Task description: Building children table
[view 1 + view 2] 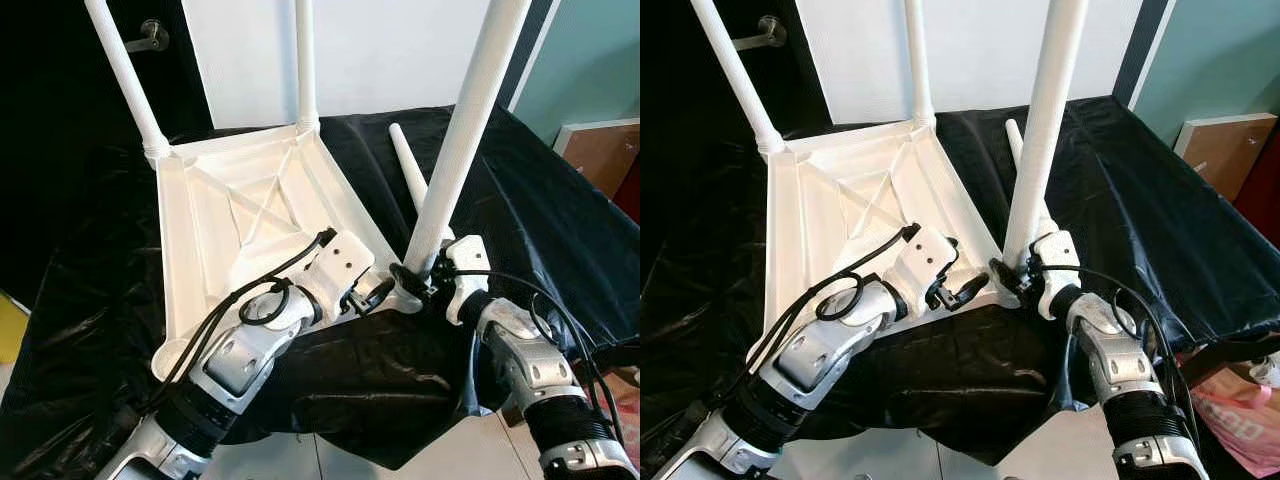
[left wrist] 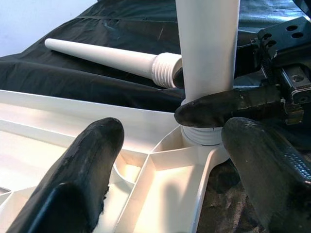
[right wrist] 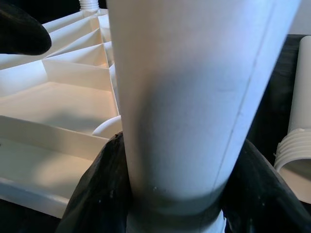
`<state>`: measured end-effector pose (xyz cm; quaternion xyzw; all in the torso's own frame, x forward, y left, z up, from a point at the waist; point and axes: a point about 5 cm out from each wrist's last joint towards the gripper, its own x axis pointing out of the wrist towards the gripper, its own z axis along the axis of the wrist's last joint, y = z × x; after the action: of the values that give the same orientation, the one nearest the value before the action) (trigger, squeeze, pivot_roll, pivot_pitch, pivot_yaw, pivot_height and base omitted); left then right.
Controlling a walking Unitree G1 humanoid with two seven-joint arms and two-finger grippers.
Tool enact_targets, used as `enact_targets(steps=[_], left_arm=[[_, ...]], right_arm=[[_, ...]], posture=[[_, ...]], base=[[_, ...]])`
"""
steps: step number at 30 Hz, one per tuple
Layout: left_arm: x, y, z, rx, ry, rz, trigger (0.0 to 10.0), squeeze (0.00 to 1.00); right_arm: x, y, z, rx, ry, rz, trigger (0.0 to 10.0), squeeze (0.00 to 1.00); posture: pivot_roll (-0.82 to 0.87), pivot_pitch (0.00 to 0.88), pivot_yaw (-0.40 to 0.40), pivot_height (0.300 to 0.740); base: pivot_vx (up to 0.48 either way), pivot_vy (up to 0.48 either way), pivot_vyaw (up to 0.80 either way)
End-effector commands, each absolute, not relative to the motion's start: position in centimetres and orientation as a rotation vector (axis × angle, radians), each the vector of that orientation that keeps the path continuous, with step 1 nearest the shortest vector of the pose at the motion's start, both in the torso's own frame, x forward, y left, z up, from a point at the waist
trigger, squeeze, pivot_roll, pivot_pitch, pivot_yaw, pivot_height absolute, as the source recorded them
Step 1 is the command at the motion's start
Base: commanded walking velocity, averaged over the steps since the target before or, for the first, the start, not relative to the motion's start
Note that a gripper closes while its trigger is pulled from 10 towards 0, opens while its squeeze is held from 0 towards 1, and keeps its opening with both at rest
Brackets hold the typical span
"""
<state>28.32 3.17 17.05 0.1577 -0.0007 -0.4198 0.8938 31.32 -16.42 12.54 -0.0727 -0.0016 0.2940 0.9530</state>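
The right gripper (image 1: 420,272) pinched the base of a white leg (image 1: 468,130) standing in the near corner socket of the upturned tabletop (image 1: 240,215). The left gripper (image 1: 375,296), fingers spread, hovered beside that corner. A loose leg (image 1: 408,165) lay behind on black sheeting (image 1: 540,215).

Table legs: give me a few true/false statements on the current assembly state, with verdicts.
1. Three legs stand in the upturned tabletop. True.
2. The loose leg lies on the floor. False: it lies on the black sheet.
3. The right gripper grips the near leg at its base. True.
4. The left gripper holds the loose leg. False: it is open beside the near corner socket.
5. The tabletop lies top side up. False: its ribbed underside faces up.
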Motion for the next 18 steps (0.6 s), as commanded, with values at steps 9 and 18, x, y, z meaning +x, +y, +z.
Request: enact_targets(steps=[9, 18], left_arm=[[27.9, 2.9, 16.3, 0.339, 0.071, -0.962, 10.0, 0.0], [27.7, 2.6, 16.0, 0.355, 0.07, -0.965, 10.0, 0.0]], right_arm=[[31.1, -16.7, 11.3, -0.134, 0.022, 0.407, 10.0, 0.0], [30.7, -16.0, 10.4, -0.005, 0.071, 0.119, 10.0, 0.0]], posture=[[-0.14, 0.011, 0.008, 0.74], [-0.16, 0.008, 0.008, 0.74]], base=[[0.0, 0.0, 0.0], [0.0, 0.0, 0.0]])
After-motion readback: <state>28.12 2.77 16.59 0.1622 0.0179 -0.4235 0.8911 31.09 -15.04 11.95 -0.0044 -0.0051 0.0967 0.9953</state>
